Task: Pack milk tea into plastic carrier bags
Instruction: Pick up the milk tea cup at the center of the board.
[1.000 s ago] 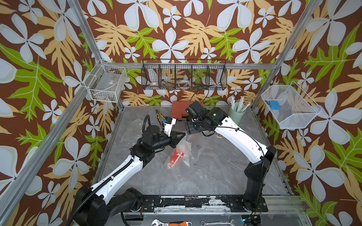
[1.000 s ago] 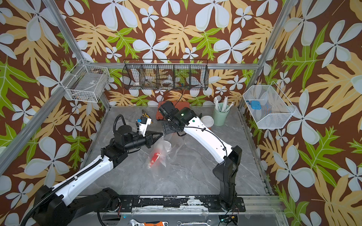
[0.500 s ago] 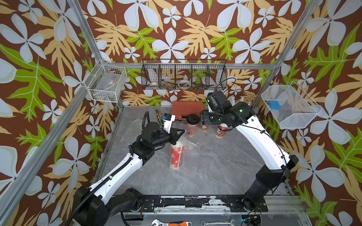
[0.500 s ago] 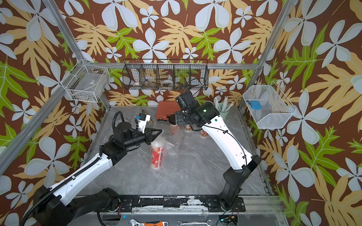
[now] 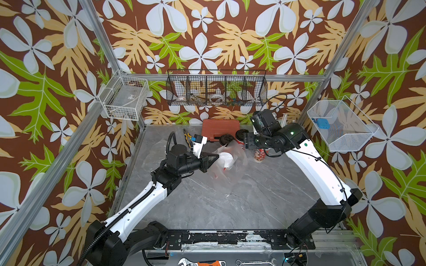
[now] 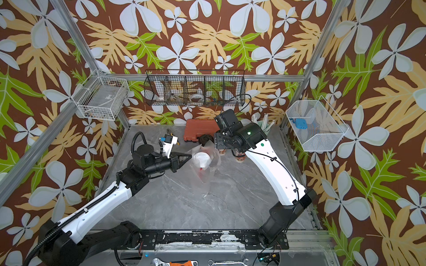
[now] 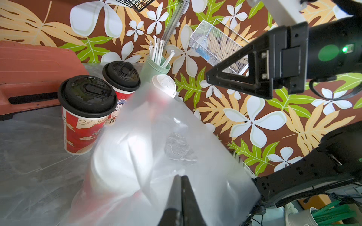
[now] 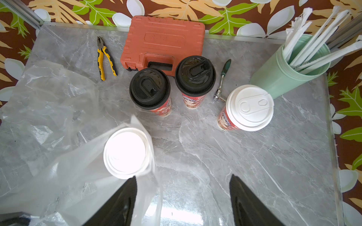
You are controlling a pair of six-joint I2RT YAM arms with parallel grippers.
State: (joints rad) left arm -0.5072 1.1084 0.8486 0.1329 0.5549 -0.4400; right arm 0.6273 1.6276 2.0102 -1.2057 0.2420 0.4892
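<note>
Pinching the thin film of a plastic carrier bag (image 7: pixel 148 160), the left gripper (image 7: pixel 181 181) is seen with its jaws pressed flat together on the plastic. Places are given on a clock laid over the marble table (image 5: pixel 230 207) as the top views show it (12 being the back wall). The bag is held up just past the table's middle toward 12, and the left gripper is aimed at it from 9 o'clock. Inside it a white-lidded cup (image 5: pixel 225 159) of milk tea is stood upright, its red side blurred by the film. The right gripper (image 8: pixel 183 176) is held above the table at about 2 o'clock of that cup, its jaws set wide apart with bare marble showing between them; one finger (image 8: pixel 127 197) is seen just beside the bag's edge, and whether they touch cannot be told. Two black-lidded cups (image 8: pixel 149 88) are stood side by side at 12 o'clock of the bagged cup, just before an orange tool case (image 8: pixel 164 41). A second white-lidded cup (image 8: pixel 249 107) is placed at 3 o'clock, near a mint-green cup of straws (image 8: pixel 290 78). A second bag (image 8: pixel 49 94) is seen crumpled flat on the marble near yellow-handled pliers (image 8: pixel 103 58).
</note>
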